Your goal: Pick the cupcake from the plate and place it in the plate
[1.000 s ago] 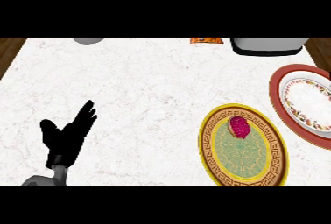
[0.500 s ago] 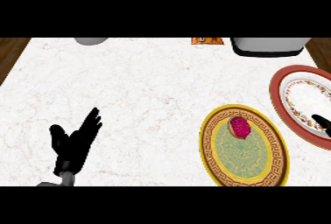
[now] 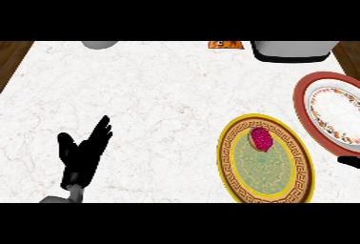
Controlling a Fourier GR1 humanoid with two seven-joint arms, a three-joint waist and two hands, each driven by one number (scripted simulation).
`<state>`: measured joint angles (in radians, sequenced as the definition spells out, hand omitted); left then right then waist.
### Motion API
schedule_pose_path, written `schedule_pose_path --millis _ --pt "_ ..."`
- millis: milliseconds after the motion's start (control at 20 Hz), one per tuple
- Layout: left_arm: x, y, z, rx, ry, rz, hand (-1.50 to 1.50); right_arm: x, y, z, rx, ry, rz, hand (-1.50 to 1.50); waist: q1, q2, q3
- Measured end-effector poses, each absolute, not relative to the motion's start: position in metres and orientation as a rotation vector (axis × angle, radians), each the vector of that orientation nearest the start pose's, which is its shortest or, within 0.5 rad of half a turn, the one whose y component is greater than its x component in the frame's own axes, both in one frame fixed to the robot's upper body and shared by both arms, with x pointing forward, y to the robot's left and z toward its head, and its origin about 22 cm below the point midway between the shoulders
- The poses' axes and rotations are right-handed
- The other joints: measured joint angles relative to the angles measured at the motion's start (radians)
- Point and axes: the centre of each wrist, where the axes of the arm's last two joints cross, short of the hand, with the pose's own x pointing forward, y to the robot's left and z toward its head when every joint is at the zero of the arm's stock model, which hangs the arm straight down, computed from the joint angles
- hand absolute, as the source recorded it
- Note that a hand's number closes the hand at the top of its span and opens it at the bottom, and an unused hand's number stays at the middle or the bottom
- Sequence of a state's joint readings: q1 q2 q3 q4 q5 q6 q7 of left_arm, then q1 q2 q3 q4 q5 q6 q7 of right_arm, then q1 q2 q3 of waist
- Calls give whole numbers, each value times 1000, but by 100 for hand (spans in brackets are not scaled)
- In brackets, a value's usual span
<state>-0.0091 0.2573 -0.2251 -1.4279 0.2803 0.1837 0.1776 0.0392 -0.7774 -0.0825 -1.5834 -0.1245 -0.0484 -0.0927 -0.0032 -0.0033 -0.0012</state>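
Observation:
A cupcake with pink-red topping sits on the upper part of a yellow-rimmed green plate at the lower right of the head view. To its right lies a second plate, white inside with a red rim, cut off by the view's right edge. My left hand rests open at the lower left, fingers pointing up, far from both plates. Only a small black tip of my right hand shows at the right edge, just below the red-rimmed plate; its fingers are hidden.
Along the counter's far edge stand a grey and black appliance, a small orange object and a grey round thing. Dark wood shows past the counter's left and right corners.
My left hand has drifted slightly right and lower. The right hand, absent a second ago, showed over the red-rimmed plate half a second ago and now sits lower at the right edge.

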Motion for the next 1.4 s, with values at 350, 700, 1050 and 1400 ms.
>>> schedule_pose_path --millis 350,700,1050,1400 --pt "236 242 -31 2 -1206 -7 0 237 -356 122 -630 -1441 624 -150 5 0 2" --pt "232 238 -25 3 -1199 -8 0 245 -306 109 -669 -1353 677 -150 8 1 2" --pt "235 242 -28 5 -1202 -11 0 247 -273 88 -622 -1266 720 -150 6 2 3" --pt "233 243 -25 7 -1203 -2 0 252 -263 74 -600 -1246 732 -150 5 2 2"
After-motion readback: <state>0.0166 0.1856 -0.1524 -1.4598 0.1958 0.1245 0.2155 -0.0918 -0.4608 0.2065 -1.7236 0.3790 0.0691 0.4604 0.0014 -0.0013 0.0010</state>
